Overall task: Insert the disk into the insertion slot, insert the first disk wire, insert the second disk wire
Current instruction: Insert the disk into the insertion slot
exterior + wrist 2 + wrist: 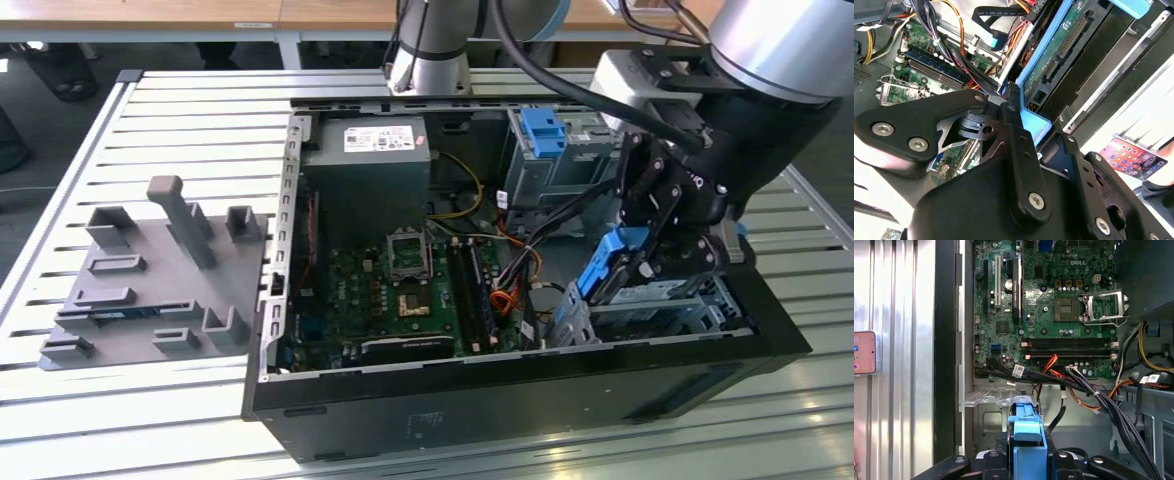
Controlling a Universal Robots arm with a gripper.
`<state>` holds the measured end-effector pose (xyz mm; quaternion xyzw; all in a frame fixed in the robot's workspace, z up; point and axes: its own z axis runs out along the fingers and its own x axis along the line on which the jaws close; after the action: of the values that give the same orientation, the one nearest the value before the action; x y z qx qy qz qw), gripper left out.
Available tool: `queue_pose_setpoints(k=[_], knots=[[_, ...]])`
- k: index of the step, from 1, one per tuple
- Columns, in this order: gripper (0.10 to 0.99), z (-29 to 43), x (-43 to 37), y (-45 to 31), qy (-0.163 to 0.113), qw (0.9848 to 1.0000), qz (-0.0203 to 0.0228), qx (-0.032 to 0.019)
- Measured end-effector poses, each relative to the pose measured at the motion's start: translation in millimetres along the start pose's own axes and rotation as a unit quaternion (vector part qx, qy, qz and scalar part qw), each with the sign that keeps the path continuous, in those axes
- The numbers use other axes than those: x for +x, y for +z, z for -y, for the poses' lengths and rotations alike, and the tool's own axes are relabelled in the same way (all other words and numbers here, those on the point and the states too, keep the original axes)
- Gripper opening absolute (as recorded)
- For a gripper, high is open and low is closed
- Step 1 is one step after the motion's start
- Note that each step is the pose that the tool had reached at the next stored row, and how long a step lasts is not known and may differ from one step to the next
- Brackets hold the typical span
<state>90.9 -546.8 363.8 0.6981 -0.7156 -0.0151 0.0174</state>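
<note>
Well apart from your pincer (641, 268), toward the exterior view's left, a grey fixture plate (147, 270) sits on the slatted surface (134, 420). Nearer, the motherboard (414, 280) lies beside it. Your pincer is clamped on the disk (607, 265), held steeply tilted, its lower end at the insertion slot (667, 312) just below the pincer.
</note>
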Motion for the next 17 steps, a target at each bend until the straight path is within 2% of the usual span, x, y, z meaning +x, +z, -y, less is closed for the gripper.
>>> queue_pose_setpoints(k=[17], knots=[[0.365, 0.6, -0.1, 12.0, 0.0, 1.0, 0.0, 0.0]])
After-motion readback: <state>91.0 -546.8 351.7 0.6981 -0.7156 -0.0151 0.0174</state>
